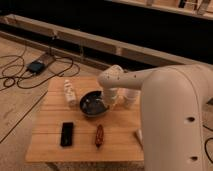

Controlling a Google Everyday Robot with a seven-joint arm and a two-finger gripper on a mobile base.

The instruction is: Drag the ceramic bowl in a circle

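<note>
The ceramic bowl [91,104] is dark, glossy and round, and sits on the wooden table [50,145] just behind its middle. My gripper [108,102] hangs from the white arm that reaches in from the right. It is down at the bowl's right rim, touching or just inside it. A small white cup [131,98] stands to the right of the gripper, partly hidden by the arm.
A small pale bottle [69,93] stands left of the bowl. A black flat device [67,133] and a brown oblong object [99,136] lie near the front edge. A pale object [138,136] shows at the right edge. Cables and a box [37,65] lie on the floor.
</note>
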